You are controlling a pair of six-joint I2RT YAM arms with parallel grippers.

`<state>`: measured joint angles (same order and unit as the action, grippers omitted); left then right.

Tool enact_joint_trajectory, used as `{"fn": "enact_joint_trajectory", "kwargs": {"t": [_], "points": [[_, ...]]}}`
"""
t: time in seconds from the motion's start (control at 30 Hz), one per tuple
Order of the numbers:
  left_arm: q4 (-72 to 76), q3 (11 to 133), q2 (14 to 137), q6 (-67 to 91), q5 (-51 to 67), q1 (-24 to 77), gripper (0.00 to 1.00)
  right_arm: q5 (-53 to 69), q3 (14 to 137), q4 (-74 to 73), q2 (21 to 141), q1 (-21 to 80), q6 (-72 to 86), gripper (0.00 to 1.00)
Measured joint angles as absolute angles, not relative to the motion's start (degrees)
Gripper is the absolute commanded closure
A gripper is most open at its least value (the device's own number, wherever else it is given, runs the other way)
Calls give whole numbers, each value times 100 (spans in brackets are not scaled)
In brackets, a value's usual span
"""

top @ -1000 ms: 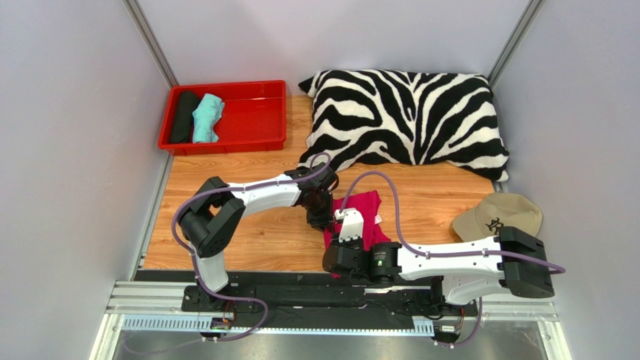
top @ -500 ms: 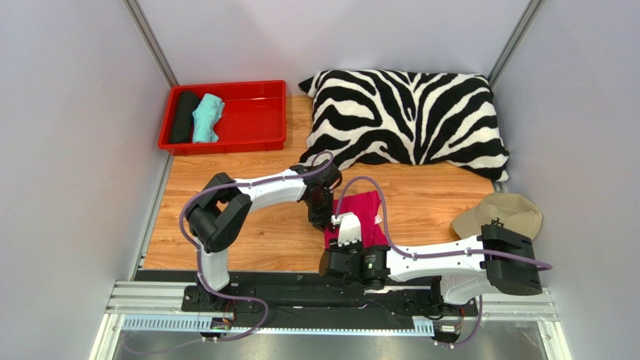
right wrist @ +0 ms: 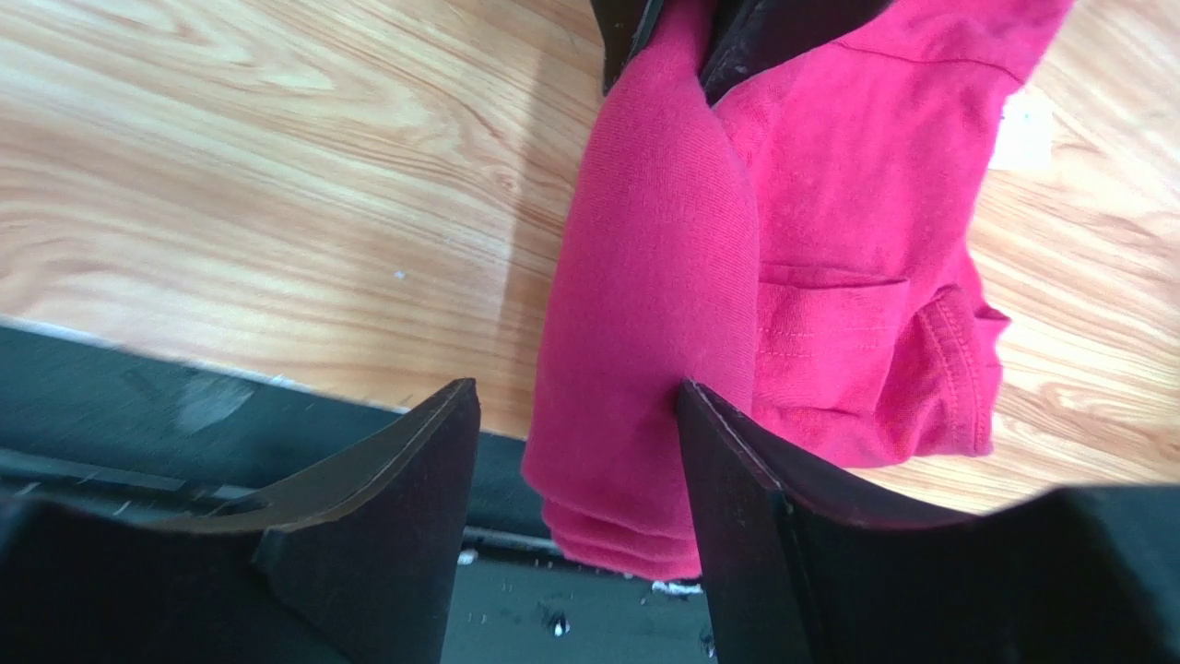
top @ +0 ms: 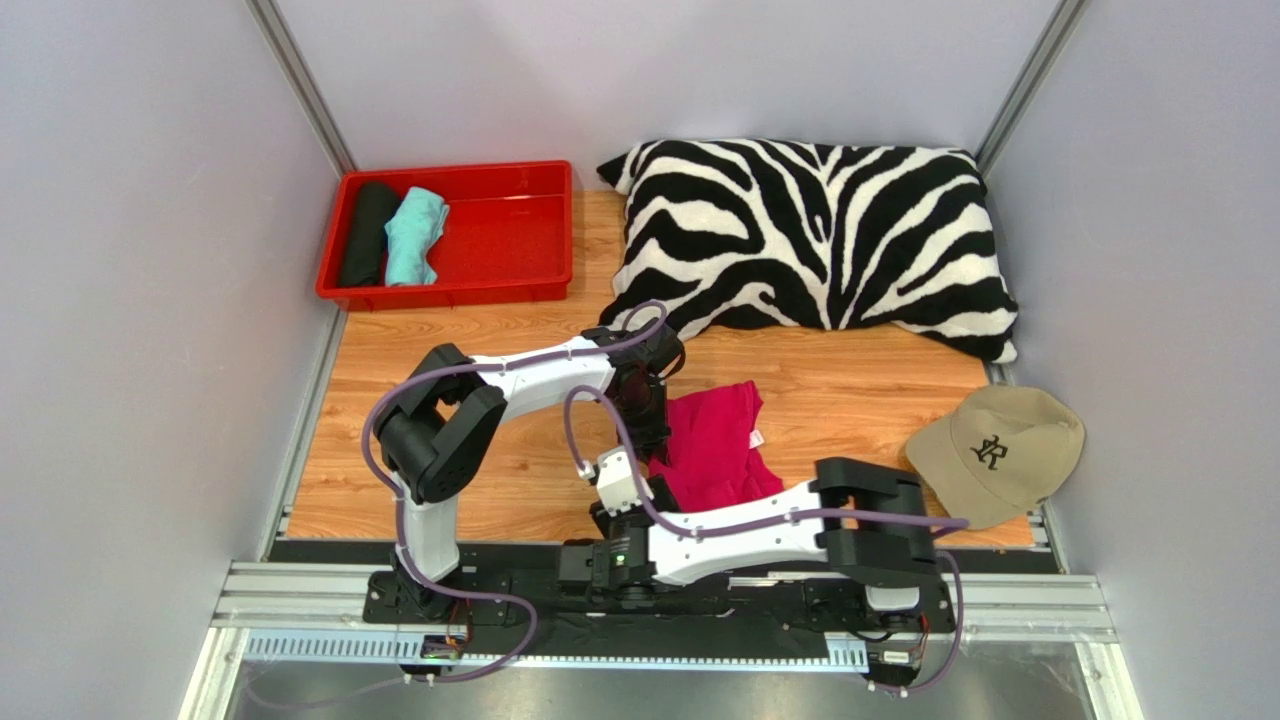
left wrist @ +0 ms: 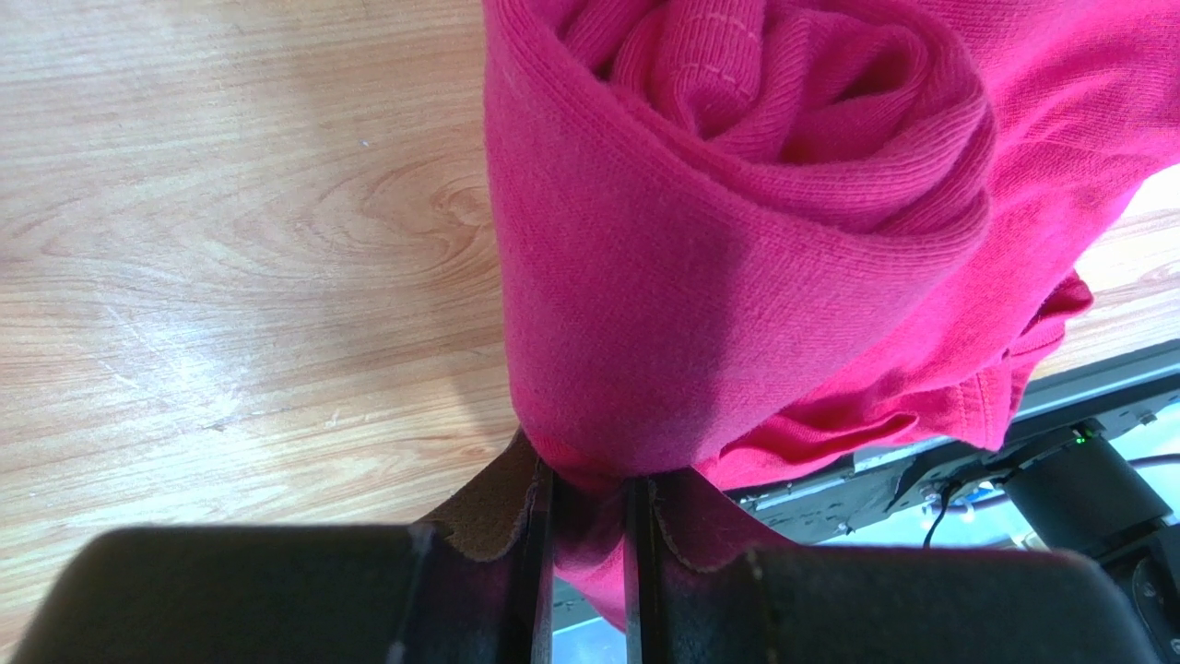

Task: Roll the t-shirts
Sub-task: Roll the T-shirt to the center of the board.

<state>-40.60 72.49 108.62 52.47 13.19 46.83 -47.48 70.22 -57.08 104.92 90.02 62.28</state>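
Along the near edge of the pale wooden desk [top: 519,488], the right pincer [right wrist: 575,399] stands open. Its two dark fingers [right wrist: 402,484] sit on either side of the near end of a magenta-pink cloth t-shirt [right wrist: 651,305]. The finger on the flat-cloth side touches the fabric, and the other stands clear of it with bare wood showing between.

The t-shirt lies at the middle of the desk's near half and is partly rolled. Its left side forms a loose tube, whose spiral end shows in the left wrist view. The rest spreads flat toward the right, with a small white label [right wrist: 1025,132] at its edge. The near end of the tube reaches past the desk edge over the black rail.

Just beyond, the left pincer [left wrist: 589,484] is clamped on a pinch of the same cloth at the tube's far end.

Well apart to the right lies a beige cloth cap [top: 992,450]. Farther back rests a zebra-striped pillow [top: 812,233]. A red plastic tray [top: 443,294] in the far left corner holds a black fabric roll [top: 365,233] and a teal fabric roll [top: 415,236], side by side.
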Motion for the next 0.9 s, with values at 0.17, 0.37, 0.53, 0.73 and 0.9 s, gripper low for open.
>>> {"fn": "enact_joint_trajectory", "kwargs": {"t": [0.17,0.37,0.53,0.73,0.9], "points": [[-4060,7247,10875,5247,1367,4676,83,-4976,7496,-6412,11233,9039,6539,39],[-4042,7236,10877,5240,1396,4672,73,-5166,7647,-6956,11769,9067,6844,46],[-3938,7159,10842,5199,1444,4668,60,-5343,7277,-6829,11703,9074,6971,57],[-3756,7063,10807,4915,1535,4604,38,-5297,6058,-5616,10600,9076,6812,61],[-3505,6831,10610,4565,1723,4456,32,-5004,4930,-4191,9317,9013,6379,61]]}}
